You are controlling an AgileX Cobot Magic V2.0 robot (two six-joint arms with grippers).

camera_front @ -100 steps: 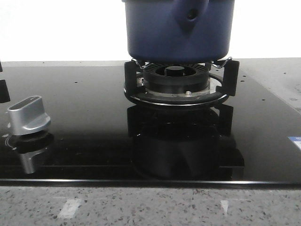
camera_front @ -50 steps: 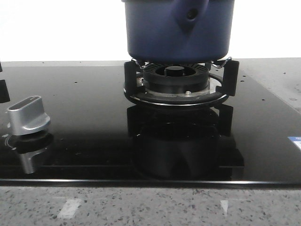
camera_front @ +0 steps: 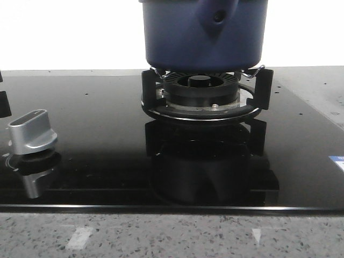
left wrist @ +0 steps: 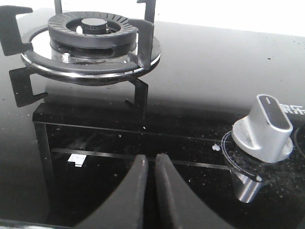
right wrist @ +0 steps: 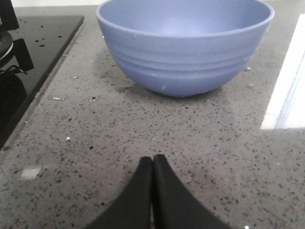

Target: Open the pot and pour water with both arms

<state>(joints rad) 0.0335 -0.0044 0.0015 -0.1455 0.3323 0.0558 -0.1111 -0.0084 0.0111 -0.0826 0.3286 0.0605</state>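
The dark blue pot (camera_front: 204,37) stands on the black ring burner (camera_front: 201,92) at the middle back of the glass cooktop; its handle mount (camera_front: 217,17) faces the camera and its top is cut off by the frame. Neither gripper shows in the front view. My left gripper (left wrist: 148,160) is shut with nothing in it, low over the black glass, between a bare burner (left wrist: 90,33) and a silver knob (left wrist: 264,131). My right gripper (right wrist: 152,160) is shut and empty over the speckled stone counter, pointing at a light blue bowl (right wrist: 186,47).
A silver knob (camera_front: 33,131) sits at the left of the cooktop (camera_front: 97,161). The stone counter (camera_front: 172,236) runs along the front edge. The bowl stands on the counter to the right of the cooktop's edge (right wrist: 43,62).
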